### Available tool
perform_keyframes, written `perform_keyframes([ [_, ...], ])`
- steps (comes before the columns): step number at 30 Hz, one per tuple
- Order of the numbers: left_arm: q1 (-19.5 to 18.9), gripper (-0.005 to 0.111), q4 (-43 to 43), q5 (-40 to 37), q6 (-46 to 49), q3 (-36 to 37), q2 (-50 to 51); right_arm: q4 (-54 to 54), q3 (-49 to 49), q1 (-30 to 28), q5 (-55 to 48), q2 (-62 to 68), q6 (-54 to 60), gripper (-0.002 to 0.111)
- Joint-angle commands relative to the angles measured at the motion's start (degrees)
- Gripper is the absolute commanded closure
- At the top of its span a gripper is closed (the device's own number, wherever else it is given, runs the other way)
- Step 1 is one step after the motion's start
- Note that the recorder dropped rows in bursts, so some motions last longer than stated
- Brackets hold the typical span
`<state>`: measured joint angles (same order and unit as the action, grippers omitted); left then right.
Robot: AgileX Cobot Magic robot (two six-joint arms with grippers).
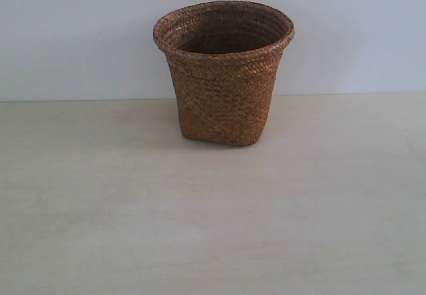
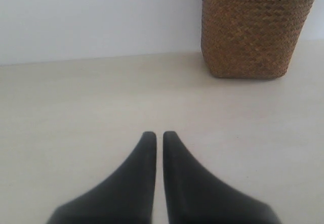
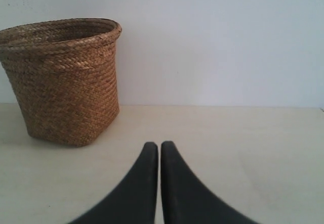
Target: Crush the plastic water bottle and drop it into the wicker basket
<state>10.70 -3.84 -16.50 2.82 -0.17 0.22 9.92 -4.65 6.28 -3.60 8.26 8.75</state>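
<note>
**Item 1. Wicker basket** [image 1: 224, 102]: upright, mouth open, at the middle of the far edge of the pale table [image 1: 213, 228], close before the white wall [image 1: 66, 35]. The central spot probably lets either arm reach over its rim.

**Item 2. Plastic water bottle**: not visible in any view. None of it shows on the table. Only the upper inside wall of the basket can be seen, so whether the bottle lies within cannot be told (plausible, since neither gripper holds anything).

**Item 3. Left gripper** [image 2: 159, 135]: black fingers drawn together with a thin slit between them, grasping nothing. It is held well above the table, roughly level, facing the basket's base and well apart from it.

**Item 4. Right gripper** [image 3: 159, 147]: likewise closed on nothing, level and well above the table, facing the far edge. Neither arm appears in the exterior view, so both are judged to be back toward the near edge.
</note>
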Motion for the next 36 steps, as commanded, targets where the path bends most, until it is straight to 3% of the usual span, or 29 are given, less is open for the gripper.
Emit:
perform_keyframes([
  [1, -0.2, 0.103, 0.2, 0.1, 0.1, 0.2, -0.2, 0.0, 0.2, -3.7, -3.9, -2.4, 0.3, 0.108],
  [7, -0.2, 0.103, 0.2, 0.1, 0.1, 0.2, -0.2, 0.0, 0.2, -4.1, -11.5, -8.3, 0.8, 0.108],
  [22, -0.2, 0.103, 0.2, 0.2, 0.1, 0.2, -0.2, 0.0, 0.2, -5.7, -12.5, -8.3, 0.9, 0.108],
  [36, -0.2, 0.103, 0.2, 0.2, 0.1, 0.2, -0.2, -8.2, 4.7, -5.7, -13.3, -8.3, -8.2, 0.108],
])
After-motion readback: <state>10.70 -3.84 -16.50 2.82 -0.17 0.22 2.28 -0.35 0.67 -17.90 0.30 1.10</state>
